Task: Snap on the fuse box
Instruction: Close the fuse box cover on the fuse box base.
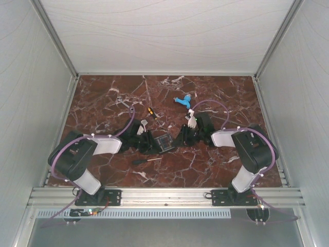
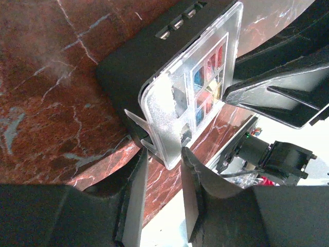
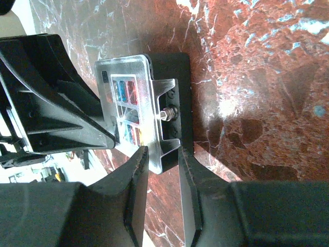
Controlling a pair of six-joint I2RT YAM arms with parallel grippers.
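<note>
The fuse box [image 1: 164, 143] is a small black square box with coloured fuses under a clear cover, held low over the middle of the marble table. My left gripper [image 1: 153, 144] grips its left edge and my right gripper [image 1: 177, 140] its right edge. In the left wrist view the clear cover [image 2: 200, 82] lies on the black base, and my left gripper [image 2: 163, 157] is shut on the box's near corner. In the right wrist view my right gripper [image 3: 160, 154] is shut across the cover and base of the box [image 3: 133, 113].
A light-blue plastic piece [image 1: 182, 101] lies behind the box. A black-handled screwdriver [image 1: 146, 160] lies just in front of it. A small yellow-and-black tool [image 1: 151, 112] and a white part [image 1: 192, 121] lie nearby. White walls enclose the table [image 1: 103, 103] on three sides.
</note>
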